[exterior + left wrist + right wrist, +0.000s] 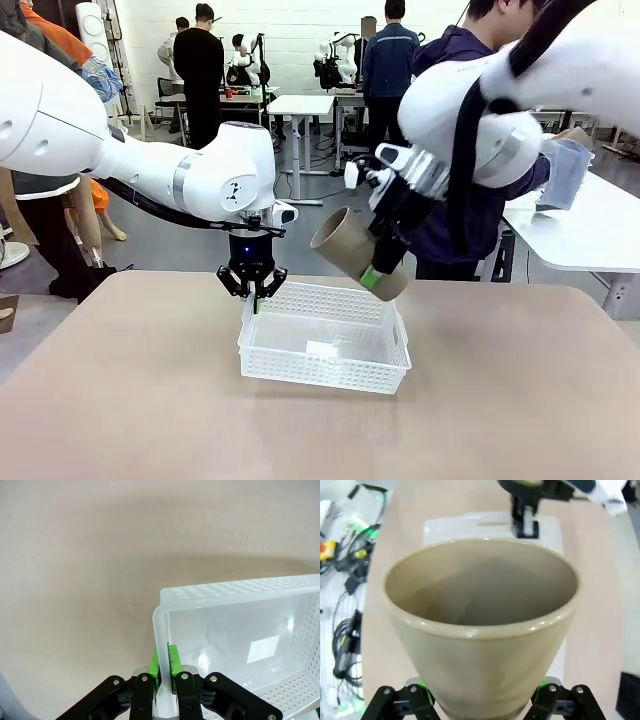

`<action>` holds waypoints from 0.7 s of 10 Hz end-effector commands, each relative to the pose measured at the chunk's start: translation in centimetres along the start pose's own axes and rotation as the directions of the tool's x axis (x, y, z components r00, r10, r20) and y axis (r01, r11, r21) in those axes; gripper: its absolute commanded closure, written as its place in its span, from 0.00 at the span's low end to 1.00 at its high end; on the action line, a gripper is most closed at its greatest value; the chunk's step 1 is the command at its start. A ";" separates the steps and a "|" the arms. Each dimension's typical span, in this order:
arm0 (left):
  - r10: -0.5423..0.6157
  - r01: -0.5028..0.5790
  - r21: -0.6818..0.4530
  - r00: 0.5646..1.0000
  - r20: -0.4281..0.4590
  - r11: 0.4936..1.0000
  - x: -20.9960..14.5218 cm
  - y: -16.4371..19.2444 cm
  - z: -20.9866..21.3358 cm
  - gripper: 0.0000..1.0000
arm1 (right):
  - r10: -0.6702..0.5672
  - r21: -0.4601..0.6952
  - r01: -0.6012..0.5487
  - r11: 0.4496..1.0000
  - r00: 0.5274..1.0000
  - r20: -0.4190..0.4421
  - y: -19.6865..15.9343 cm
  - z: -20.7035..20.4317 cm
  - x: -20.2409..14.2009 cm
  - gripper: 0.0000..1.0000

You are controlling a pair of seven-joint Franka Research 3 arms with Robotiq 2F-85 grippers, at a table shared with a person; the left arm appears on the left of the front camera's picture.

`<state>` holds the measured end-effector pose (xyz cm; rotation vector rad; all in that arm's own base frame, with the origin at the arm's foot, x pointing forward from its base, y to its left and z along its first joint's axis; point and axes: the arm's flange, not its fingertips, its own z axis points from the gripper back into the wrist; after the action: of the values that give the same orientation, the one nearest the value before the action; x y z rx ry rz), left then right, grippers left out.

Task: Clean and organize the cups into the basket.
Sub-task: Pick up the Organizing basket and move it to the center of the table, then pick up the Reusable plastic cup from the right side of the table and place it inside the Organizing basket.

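While my left claw pinches the basket wall, my right claw clamps a tilted cup; released high, it may bounce out.

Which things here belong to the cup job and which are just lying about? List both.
Job:
- tan cup, held aloft by the right gripper
- basket
- left gripper, clamped on the basket's rim

Lying about:
- cables beside the table
- white label on the basket floor
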<state>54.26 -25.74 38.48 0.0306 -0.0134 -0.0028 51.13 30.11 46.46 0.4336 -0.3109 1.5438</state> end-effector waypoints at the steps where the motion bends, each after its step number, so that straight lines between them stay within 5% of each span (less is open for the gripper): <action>1: -0.003 0.003 0.002 1.000 0.000 1.000 -0.1 0.0 0.0 1.00 | -0.093 -0.041 0.091 0.995 0.994 -0.061 -0.8 -1.5 0.6 0.19; 3: -0.003 0.003 0.002 1.000 0.000 1.000 -0.1 0.0 0.0 1.00 | -0.100 -0.016 0.099 0.995 0.987 -0.125 0.2 -3.8 -0.5 0.19; 7: -0.003 0.003 0.002 1.000 0.000 1.000 -0.1 0.0 0.0 1.00 | -0.082 -0.015 0.081 0.997 0.993 -0.084 -0.6 -3.6 -0.7 0.19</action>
<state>54.26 -25.74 38.47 0.0306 -0.0133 -0.0027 51.24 31.21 42.65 0.3610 -0.2223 1.4765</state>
